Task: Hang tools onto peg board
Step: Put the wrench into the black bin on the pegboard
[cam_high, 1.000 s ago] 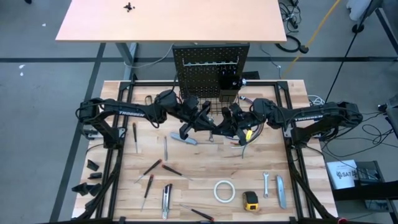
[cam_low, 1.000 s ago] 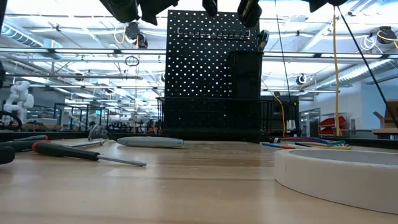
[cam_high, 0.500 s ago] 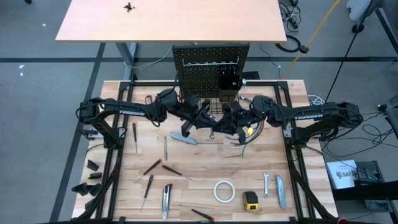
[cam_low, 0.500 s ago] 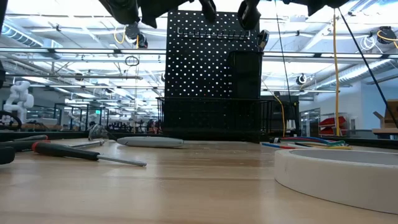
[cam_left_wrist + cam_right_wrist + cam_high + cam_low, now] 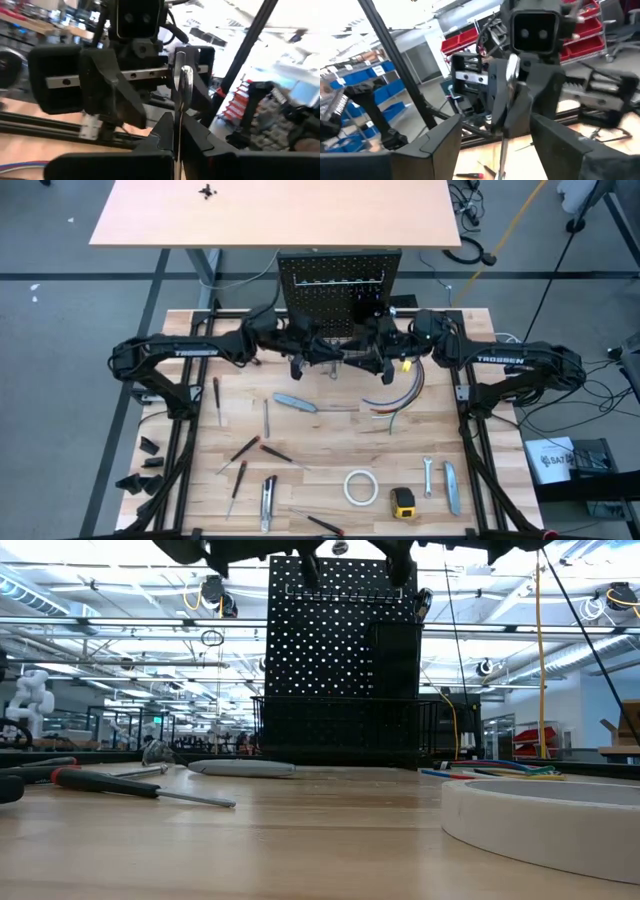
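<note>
A silver wrench hangs upright in the air in front of the peg board, with my left gripper shut on it. My right gripper faces it from the table's right. It stands open, its fingers wide on either side of the wrench and apart from it. In the high view the two grippers meet just before the board's wire basket, the left gripper and the right gripper. The other tools lie flat on the wooden table. My left gripper pinches the wrench's shaft between its two fingers, which point level from the table's left. The wrench stands upright across the fingers, edge-on to the wrist camera. Its head rises above them and its lower shaft hangs below, clear of the table.
On the table lie a grey utility knife, red-and-black screwdrivers, a white tape roll, a yellow tape measure, another wrench, two more knives and coloured wires. A peach tabletop stands behind the board.
Both grippers have moved toward the table's far edge and a little up, closer to the peg board. The wrench has gone with the left gripper, clear of the table.
</note>
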`<state>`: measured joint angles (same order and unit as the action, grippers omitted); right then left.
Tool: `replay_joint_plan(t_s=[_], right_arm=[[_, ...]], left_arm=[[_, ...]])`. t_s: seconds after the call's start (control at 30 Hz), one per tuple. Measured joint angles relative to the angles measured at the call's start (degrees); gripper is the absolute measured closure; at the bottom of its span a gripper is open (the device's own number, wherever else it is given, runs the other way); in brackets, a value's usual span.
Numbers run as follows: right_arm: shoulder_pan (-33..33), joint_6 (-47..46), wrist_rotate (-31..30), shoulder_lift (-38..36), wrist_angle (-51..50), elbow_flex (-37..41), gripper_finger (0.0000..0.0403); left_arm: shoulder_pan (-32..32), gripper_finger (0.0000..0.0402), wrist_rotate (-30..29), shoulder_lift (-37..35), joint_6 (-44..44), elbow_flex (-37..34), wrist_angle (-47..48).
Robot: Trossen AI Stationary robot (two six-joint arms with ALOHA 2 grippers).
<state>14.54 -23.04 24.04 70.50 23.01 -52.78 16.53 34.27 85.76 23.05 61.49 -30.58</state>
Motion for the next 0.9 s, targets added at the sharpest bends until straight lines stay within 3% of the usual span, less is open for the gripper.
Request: replay_joint_plan(t_s=[0.37,0.6,0.9], right_arm=[[0.4,0.0,0.1,0.0,-5.1,-1.8,0.0167],[-3.2,-2.6,-0.3,0.0,-5.3,-1.8,0.0167],[-7.4,0.2,-10.9,0.0,-7.0,-1.8,0.0167]], left_arm=[[-0.8,0.0394,-5.9,-9.2,-11.7,0.0,16.3],[-3.5,0.0394,-12.1,-13.4,-14.7,0.0,25.7],[-6.6,0.0394,-16.6,-13.5,-16.5,0.0,27.1]])
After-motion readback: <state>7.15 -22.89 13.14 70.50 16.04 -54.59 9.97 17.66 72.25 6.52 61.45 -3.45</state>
